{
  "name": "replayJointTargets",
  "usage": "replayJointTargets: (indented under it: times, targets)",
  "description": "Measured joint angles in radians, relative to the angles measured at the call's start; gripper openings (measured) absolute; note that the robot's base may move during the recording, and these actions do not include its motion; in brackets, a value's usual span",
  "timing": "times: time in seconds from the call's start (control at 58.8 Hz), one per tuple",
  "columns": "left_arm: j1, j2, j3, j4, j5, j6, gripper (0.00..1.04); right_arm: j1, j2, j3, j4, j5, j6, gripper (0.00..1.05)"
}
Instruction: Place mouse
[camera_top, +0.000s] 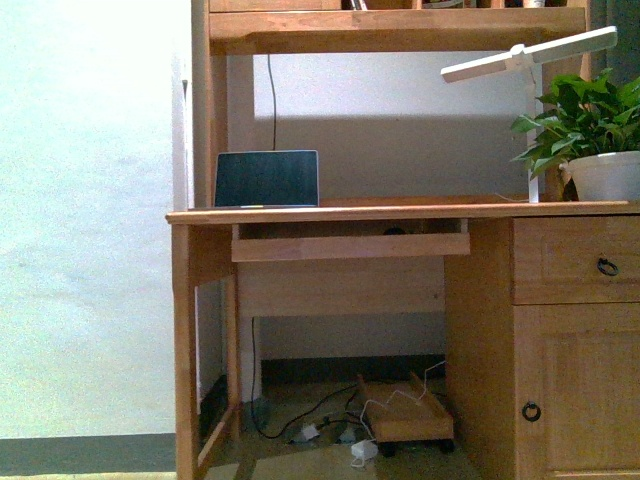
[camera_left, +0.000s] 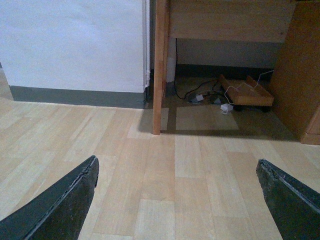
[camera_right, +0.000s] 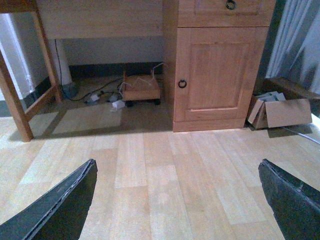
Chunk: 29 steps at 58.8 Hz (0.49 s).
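Left fingers (camera_left: 65, 205), dark and wedge-shaped: wide apart, nothing between them, only the pale plank floor (camera_left: 165, 190) below. Right fingers (camera_right: 60, 205): likewise spread wide and empty. Both hung low, in front of the light-brown wooden desk (camera_top: 400, 212).

The small black oval plastic mouse (camera_top: 395, 231), if the tiny dark domed shape was it, sat on the desk's pull-out wooden tray (camera_top: 350, 246), just under the desktop and right of centre. It was too small to confirm.

Judgement: light, rigid, smooth shell, liable to slip if pinched over the dome. Best hold looked to be across the narrow flanks, low down, closing gently. Clearance under the desktop appeared tight for the approach.
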Motion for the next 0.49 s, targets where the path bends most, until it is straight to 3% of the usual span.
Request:
replayJointTargets:
  times: [0.493]
  targets:
    - [0.000, 0.000, 0.000, 0.000, 0.000, 0.000, 0.97, 0.000, 0.000, 0.000, 0.000, 0.000, 0.000, 0.97]
